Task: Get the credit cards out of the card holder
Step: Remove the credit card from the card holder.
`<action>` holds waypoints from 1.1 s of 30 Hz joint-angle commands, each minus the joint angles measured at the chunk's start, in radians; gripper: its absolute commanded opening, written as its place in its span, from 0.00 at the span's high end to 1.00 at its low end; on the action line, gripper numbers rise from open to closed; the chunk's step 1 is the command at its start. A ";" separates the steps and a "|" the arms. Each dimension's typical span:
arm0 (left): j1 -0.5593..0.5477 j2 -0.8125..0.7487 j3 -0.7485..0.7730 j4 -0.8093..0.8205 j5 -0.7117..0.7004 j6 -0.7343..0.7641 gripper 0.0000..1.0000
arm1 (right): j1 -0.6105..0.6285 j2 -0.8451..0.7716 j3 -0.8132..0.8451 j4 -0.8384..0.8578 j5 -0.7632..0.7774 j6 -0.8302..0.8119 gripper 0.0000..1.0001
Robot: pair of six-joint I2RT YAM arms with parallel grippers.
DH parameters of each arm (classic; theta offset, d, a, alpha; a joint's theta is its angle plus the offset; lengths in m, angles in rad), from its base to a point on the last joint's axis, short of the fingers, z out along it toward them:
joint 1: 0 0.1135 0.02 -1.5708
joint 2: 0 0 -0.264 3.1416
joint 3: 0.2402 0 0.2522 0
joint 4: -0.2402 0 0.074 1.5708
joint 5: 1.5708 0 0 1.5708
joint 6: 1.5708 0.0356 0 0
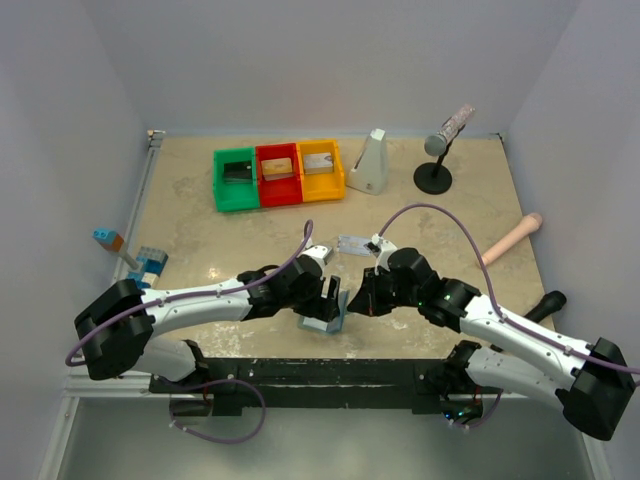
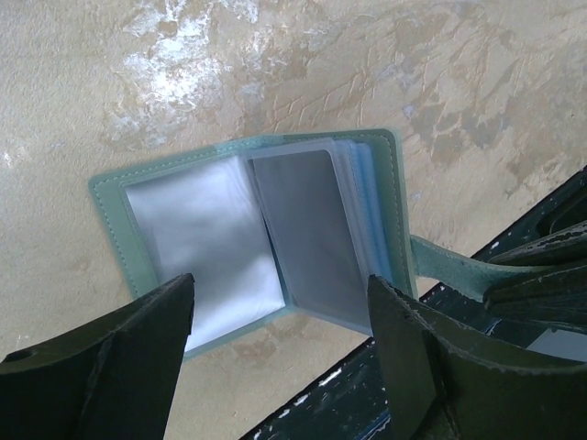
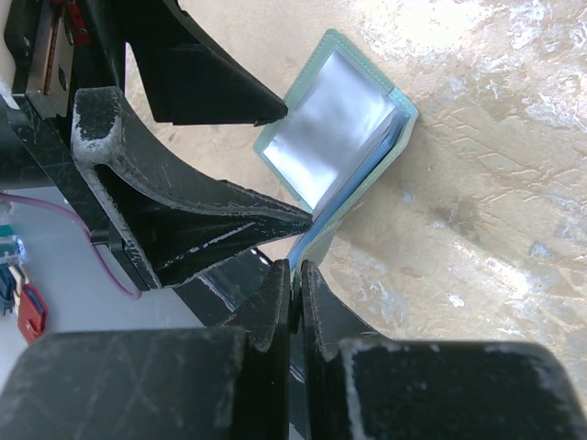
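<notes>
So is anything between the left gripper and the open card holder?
Nothing visible. The left gripper hangs open directly over the card holder; the right gripper is shut on its snap tab, off to one side.

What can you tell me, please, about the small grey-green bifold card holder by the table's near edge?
The small grey-green bifold card holder, leather-like with stitched edges, is open on the beige marbled table. Clear shiny sleeves fan from its spine; one seems to hold a grey card. Its tab is pinched in the shut right pincer; the open left pincer straddles it from above.
</notes>
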 commanded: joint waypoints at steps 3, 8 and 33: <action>-0.005 -0.016 0.044 0.029 0.021 -0.016 0.19 | 0.006 -0.006 0.018 0.022 -0.007 -0.006 1.00; -0.005 -0.005 0.047 0.034 0.027 -0.016 0.19 | 0.006 -0.007 0.018 0.021 -0.007 -0.004 1.00; -0.011 0.017 0.057 -0.060 -0.081 0.009 0.21 | 0.006 -0.024 0.007 0.009 0.002 -0.003 1.00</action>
